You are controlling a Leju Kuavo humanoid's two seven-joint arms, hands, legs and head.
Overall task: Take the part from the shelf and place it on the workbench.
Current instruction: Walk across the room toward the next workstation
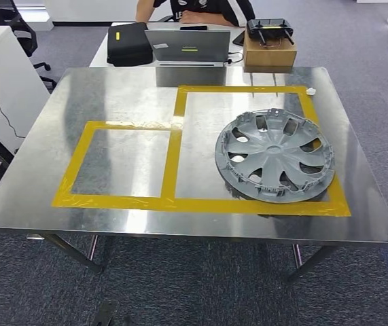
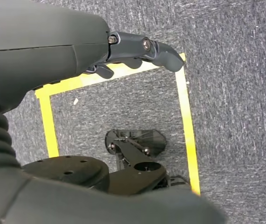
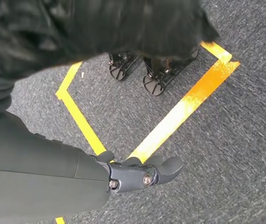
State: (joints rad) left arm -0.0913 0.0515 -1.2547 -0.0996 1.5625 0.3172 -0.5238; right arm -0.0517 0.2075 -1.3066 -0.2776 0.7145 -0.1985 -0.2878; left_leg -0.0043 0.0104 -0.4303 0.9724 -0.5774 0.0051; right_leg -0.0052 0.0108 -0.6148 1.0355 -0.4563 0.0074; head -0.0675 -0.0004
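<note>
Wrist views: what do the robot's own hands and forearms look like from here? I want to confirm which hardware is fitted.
Both match. The left hand has dark grey-blue fingers with rounded tips and silver screws at the knuckles, on a smooth dark grey forearm shell with a ribbed, bellows-like cover behind it. The right hand has the same dark fingers with silver screws and the same smooth dark shell. No cables or markings are visible.

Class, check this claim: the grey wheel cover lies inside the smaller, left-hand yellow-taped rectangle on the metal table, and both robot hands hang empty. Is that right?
Not quite. The head view shows the wheel cover in the larger, right-hand taped rectangle on the table. The rest holds: left hand and right hand hang empty.
</note>
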